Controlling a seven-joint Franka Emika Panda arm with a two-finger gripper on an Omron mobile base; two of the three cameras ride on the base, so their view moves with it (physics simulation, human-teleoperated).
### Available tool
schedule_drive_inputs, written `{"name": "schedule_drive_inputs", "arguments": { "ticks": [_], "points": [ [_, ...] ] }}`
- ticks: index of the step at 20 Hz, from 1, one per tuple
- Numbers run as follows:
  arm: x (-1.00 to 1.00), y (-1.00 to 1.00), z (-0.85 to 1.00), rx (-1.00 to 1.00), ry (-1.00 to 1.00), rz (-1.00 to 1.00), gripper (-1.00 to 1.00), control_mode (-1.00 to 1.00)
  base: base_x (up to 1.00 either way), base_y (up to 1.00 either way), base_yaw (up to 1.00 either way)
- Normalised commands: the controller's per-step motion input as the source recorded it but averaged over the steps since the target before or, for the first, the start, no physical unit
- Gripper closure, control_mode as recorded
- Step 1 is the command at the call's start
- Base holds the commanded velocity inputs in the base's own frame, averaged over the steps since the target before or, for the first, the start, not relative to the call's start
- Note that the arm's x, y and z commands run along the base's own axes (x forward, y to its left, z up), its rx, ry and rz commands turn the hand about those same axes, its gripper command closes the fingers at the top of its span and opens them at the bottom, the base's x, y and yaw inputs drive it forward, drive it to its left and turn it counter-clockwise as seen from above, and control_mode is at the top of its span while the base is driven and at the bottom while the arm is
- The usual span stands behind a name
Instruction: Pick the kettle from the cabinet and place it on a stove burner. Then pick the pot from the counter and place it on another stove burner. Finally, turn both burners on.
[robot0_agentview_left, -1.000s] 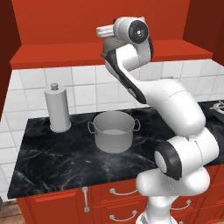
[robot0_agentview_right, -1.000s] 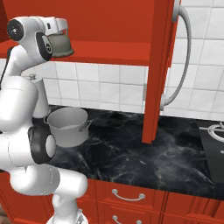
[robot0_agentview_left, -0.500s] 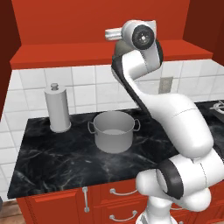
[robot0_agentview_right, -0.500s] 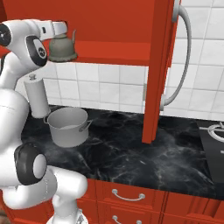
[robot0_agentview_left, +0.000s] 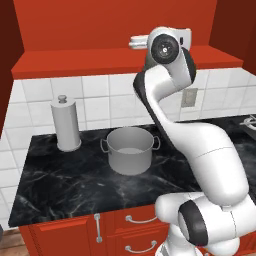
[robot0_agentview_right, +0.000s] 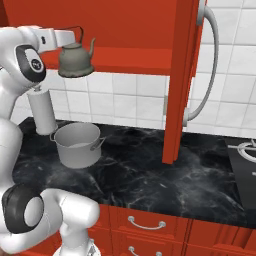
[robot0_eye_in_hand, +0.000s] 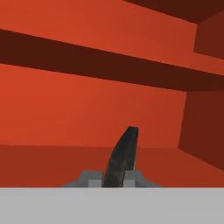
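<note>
Bright even light, soft shadows, slightly blurry

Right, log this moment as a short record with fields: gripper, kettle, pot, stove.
gripper: shut on the kettle's black handle
kettle: held in the air in front of the cabinet, upright, spout pointing away from the arm
pot: on the counter, untouched, beside a tall pale canister
stove: edge of a burner at far right, nothing seen on it
</note>
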Motion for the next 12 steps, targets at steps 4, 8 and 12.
{"name": "schedule_drive_inputs", "arguments": {
  "ticks": [4, 8, 12],
  "points": [
    [-0.46, -0.31, 0.0, 0.01, 0.0, -0.15, 1.0, -1.0, 0.0, 0.0, 0.0],
    [-0.43, -0.3, 0.0, 0.01, 0.0, -0.15, 1.0, -1.0, 0.0, 0.0, 0.0],
    [-0.38, -0.26, -0.06, 0.01, 0.0, -0.15, 1.0, -1.0, 0.0, 0.0, 0.0]
  ]
}}
